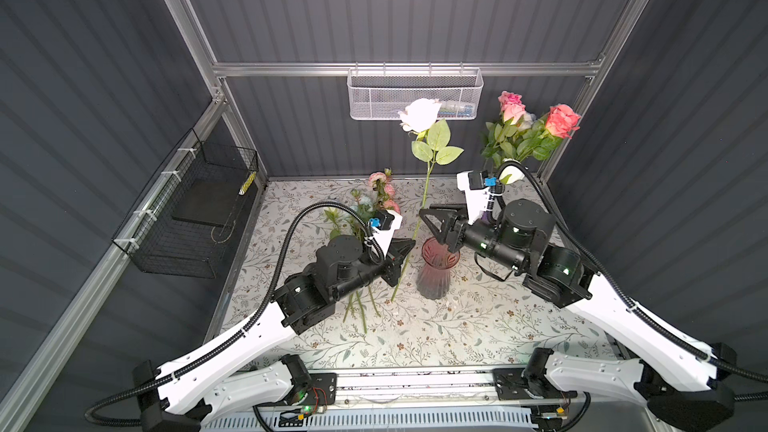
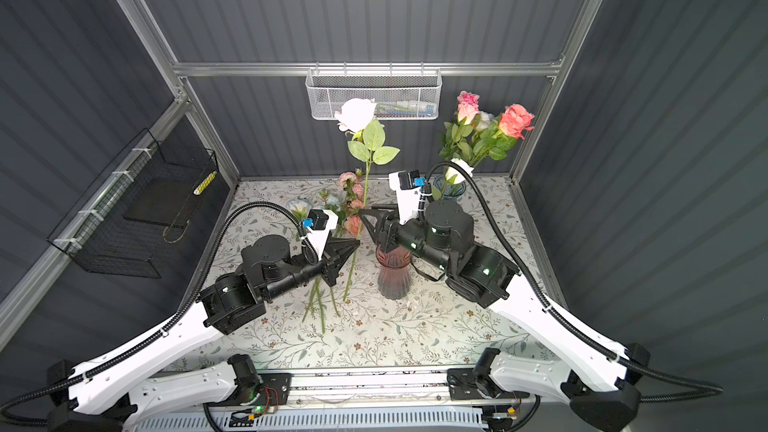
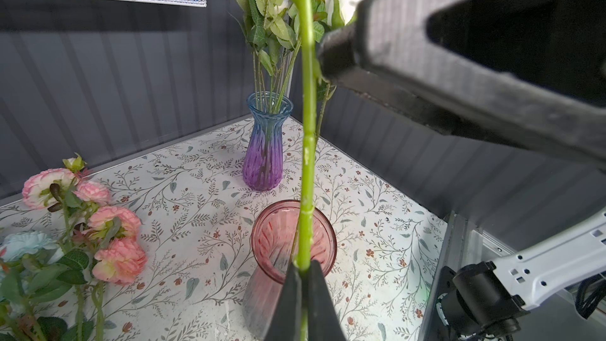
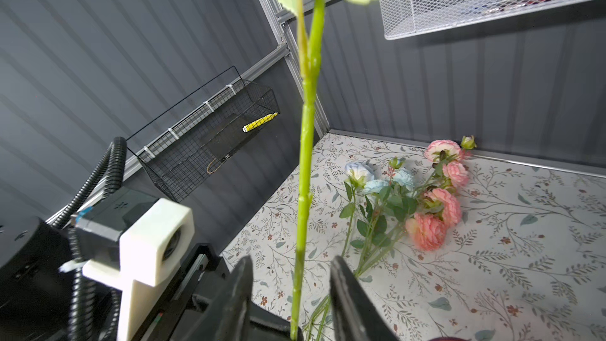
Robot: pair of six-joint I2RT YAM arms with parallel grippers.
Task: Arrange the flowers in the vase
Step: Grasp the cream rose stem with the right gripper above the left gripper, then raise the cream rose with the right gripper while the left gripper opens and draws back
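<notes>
Left end effector: my left end effector (image 3: 303, 272) is clamped shut on the lower stem of a tall, leafy, green-stemmed white rose (image 1: 419, 115).

Right end effector: my right end effector (image 4: 292, 260) straddles the same stem higher up. The gap is narrow, with daylight on both sides, so nothing is held.

Rose position: it is lifted and leaning, with its bloom toward 12 o'clock. Its foot hangs outside the pink ribbed glass vase (image 1: 436, 272), at about 8 o'clock from it.

Risk, twist: I judge that a thin stem pinched at one low point may swivel, letting the heavy bloom tip over.

Risk, collision: my two end effectors sit close above the vase. A careless swing could knock it over.

Risk, miss: the stem foot may catch the rim instead of entering.

Rose's look: one pale, full bloom, three broad light-green leaves and a straight knuckled stem.

Other flowers: pink, coral and pale blue ruffled blooms (image 1: 380, 197) lie on the floral-patterned desk (image 1: 478, 326) at 10 o'clock. Roses fill a blue-to-purple glass vase (image 3: 266, 145) at 1 o'clock.
</notes>
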